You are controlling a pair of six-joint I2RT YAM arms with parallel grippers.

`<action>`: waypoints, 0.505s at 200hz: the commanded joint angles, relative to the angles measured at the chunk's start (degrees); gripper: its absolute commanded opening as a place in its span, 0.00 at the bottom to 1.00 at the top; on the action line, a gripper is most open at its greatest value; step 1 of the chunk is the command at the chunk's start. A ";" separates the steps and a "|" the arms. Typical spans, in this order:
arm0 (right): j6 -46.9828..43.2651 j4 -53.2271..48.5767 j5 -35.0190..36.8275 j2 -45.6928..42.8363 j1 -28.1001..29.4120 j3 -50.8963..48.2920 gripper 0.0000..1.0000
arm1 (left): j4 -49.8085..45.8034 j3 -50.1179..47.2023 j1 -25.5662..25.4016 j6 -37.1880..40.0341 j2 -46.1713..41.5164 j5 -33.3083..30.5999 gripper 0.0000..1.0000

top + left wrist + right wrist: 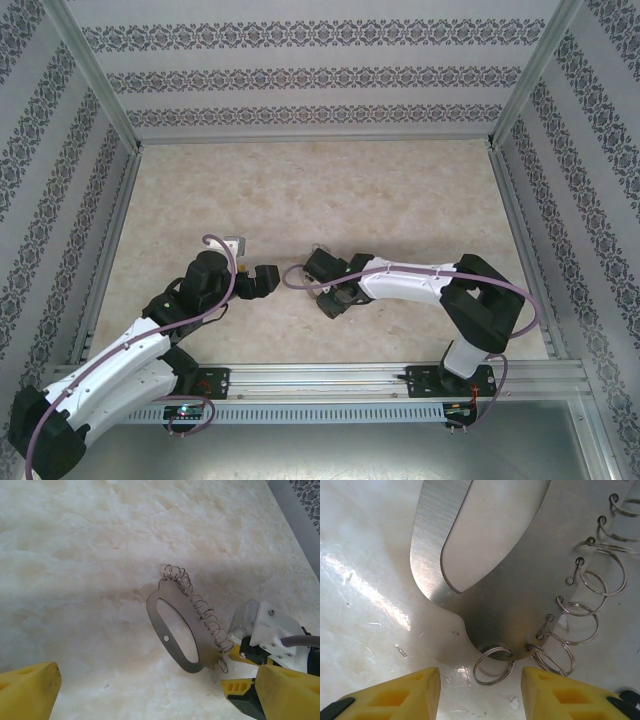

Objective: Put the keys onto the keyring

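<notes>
Risk first: the keyring (520, 580) lies flat and loose on the table (75, 555), so a finger sliding in low could shove the whole plate instead of catching a ring. Its thin rings (200, 602) sit crowded along one edge, and a pinch could take two at once or snag a neighbour. A hard squeeze on the end ring (492, 682) could flip or skate it out. The two arms work very near each other, so a collision is also possible. Right gripper (480, 680): jaws part-way apart, straddling the end ring at the plate's tip and grasping nothing. The ring looks clear of both pads, though the close view leaves contact uncertain. Left gripper (145, 690): jaws spread wide, empty, hanging just beside the keyring.
</notes>
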 commanded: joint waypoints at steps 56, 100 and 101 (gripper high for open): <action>0.84 -4.82 5.15 5.19 1.66 4.53 0.41 | -1.78 0.82 -0.41 1.72 -0.75 -1.20 1.00; 2.56 -6.10 8.15 5.11 1.64 5.42 0.34 | -2.03 0.91 -0.47 2.34 -0.87 -1.68 1.00; 2.56 -6.15 8.18 5.11 1.64 5.43 0.34 | -2.01 0.92 -0.45 2.35 -0.89 -1.67 1.00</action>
